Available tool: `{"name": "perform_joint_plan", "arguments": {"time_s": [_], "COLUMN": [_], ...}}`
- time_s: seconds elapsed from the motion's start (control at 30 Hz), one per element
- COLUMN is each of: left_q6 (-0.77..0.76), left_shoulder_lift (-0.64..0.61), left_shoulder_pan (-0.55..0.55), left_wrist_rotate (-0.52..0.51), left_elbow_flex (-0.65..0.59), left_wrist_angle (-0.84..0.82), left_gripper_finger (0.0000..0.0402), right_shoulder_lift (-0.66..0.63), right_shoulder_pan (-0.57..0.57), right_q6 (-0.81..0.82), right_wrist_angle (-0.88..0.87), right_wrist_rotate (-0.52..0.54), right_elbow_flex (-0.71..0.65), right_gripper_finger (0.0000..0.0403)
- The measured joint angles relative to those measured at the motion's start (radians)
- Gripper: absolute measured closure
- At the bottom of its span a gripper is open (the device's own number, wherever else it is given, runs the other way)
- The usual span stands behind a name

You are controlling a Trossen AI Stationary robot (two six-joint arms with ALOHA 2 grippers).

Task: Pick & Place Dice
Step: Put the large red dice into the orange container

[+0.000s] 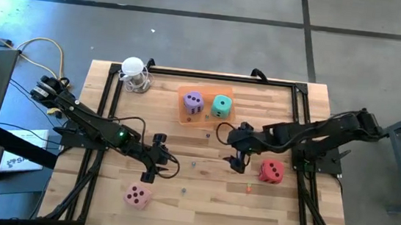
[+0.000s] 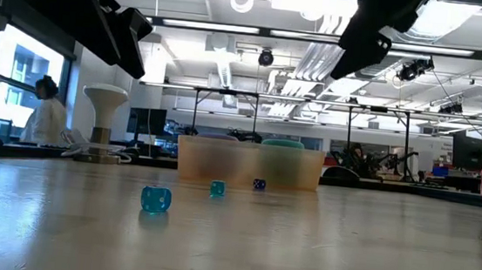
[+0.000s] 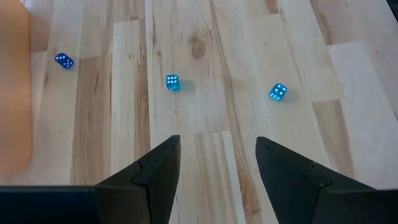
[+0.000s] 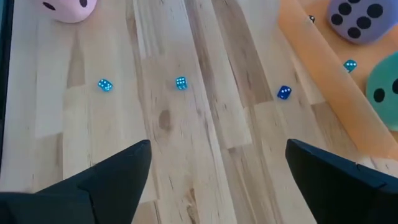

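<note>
High view: 4 large dice are in the workspace. The purple die point(image 1: 193, 102) and the teal-green die point(image 1: 221, 105) sit side by side in the orange tray point(image 1: 182, 116) toward the far edge of the table point(image 1: 286, 217). The red die point(image 1: 271, 171) lies on bare wood just beside the right gripper point(image 1: 237, 162). The pink die point(image 1: 137, 195) lies near the front edge, a little forward of the left gripper point(image 1: 153, 156).

Gripper state: in the left wrist view, the left gripper point(image 3: 217, 165) has its fingers spread partway with only bare wood between them. In the right wrist view, the right gripper point(image 4: 217, 171) has its fingers spread wide and also carries nothing. Both hover over the centre of the table, where 3 small blue dice point(image 3: 173, 82) lie well apart; 2 more small ones rest in the tray.

Handling: the large dice look like soft foam, so they are judged light, compressible and not fragile. The matte skin should not slip. Take hold on 2 opposite flat faces, fingers square to the cube and centred on its height; a corner or edge hold would likely let the cube roll out. Squeeze only enough to dent the foam slightly.

The white stand point(image 1: 134, 75) at the far left corner plays no part.
</note>
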Motion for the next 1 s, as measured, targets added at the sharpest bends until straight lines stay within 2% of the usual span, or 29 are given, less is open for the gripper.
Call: {"name": "perform_joint_plan", "arguments": {"time_s": [0.1,0.23,0.37,0.5,0.67,1.0], "left_q6": [0.0,0.0,0.0,0.0,0.0,0.0], "left_shoulder_lift": [0.0,0.0,0.0,0.0,0.0,0.0], "left_shoulder_pan": [0.0,0.0,0.0,0.0,0.0,0.0], "left_wrist_rotate": [0.0,0.0,0.0,0.0,0.0,0.0], "left_elbow_flex": [0.0,0.0,0.0,0.0,0.0,0.0], "left_wrist_angle": [0.0,0.0,0.0,0.0,0.0,0.0], "left_gripper_finger": [0.0201,0.0201,0.0201,0.0201,0.0201,0.0201], "right_shoulder_lift": [-0.007,-0.055,-0.098,-0.117,-0.114,-0.119], "right_shoulder_pan": [0.0,0.013,0.064,0.152,0.287,0.466], "right_q6": [-0.007,0.014,0.148,0.255,0.31,0.558], "right_wrist_angle": [-0.013,-0.115,-0.259,-0.428,-0.607,-0.841], "right_wrist_rotate": [0.02,0.082,0.097,0.13,0.126,0.167], "right_elbow_flex": [0.0,0.0,0.001,0.001,0.0,0.0], "right_gripper_finger": [0.0026,0.0017,0.0016,0.0016,0.0017,0.0017]}}
